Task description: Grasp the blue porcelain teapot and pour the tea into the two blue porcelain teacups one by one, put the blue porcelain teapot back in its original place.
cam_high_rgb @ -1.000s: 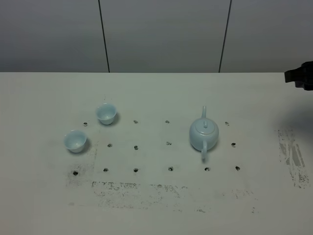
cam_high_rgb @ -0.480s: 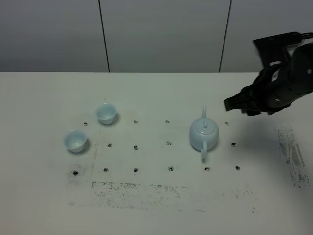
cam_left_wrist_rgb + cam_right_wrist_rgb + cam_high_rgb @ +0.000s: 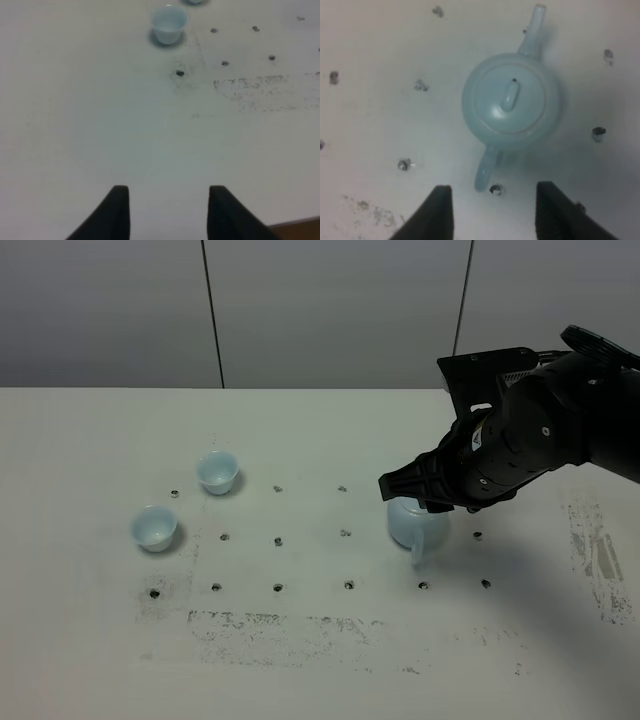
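On the table (image 3: 80, 640), the right gripper (image 3: 494, 202) hangs spread and empty just above the blue porcelain teapot (image 3: 510, 102), which stands right of centre. To do this well, it should lower until the jaws straddle the loop handle (image 3: 484, 172), then close firmly before lifting. The far teacup (image 3: 217, 471) and near teacup (image 3: 154, 528) stand well apart to the left. The left gripper (image 3: 167, 212) is spread, holding nothing.

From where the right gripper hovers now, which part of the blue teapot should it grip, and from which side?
Probably the loop handle, coming down from above. The teapot stands upright, and its handle sticks out opposite the spout, toward the open right gripper.
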{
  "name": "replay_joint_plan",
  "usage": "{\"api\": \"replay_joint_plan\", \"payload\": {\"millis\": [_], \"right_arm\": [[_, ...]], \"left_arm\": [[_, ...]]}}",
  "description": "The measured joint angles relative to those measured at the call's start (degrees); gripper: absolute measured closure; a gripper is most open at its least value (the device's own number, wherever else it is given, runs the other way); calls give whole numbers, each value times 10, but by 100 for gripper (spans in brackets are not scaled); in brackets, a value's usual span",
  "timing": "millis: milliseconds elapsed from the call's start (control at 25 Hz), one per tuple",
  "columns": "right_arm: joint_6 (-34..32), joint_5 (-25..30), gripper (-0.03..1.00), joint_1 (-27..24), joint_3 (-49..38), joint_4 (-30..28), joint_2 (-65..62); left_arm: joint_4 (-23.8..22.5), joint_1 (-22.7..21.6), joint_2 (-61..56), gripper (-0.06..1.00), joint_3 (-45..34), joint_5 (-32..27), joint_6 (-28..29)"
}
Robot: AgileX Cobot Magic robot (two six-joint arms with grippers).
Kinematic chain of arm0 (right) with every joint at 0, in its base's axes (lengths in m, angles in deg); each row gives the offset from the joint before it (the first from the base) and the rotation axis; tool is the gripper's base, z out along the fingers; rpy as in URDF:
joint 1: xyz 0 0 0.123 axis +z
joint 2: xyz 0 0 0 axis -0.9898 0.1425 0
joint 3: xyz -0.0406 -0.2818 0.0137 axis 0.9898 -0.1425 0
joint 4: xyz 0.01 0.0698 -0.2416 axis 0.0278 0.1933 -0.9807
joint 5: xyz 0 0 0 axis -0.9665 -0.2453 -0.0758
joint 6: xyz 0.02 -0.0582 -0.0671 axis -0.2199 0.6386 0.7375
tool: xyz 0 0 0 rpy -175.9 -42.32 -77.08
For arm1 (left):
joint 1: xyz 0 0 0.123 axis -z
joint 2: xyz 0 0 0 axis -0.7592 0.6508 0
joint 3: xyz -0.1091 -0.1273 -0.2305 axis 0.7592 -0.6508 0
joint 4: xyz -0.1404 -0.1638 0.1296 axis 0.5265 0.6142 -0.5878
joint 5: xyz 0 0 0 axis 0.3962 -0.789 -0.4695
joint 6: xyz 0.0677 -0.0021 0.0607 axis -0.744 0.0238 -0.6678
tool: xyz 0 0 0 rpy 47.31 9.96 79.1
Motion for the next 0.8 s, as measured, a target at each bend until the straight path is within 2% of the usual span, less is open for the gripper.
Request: {"api": "replay_joint_plan", "payload": {"millis": [160,360,600,800], "right_arm": [[-4,-5,57,17,0,-1,32],[-4,-41,57,45,0,-4,69],[-7,-38,58,46,0,-16,105],[-24,-29,58,46,0,-50,116]], "left_arm": [[0,0,0,52,0,0,0],[0,0,0,52,0,0,0],[0,0,0,52,0,0,0],[0,0,0,52,0,0,0]]}}
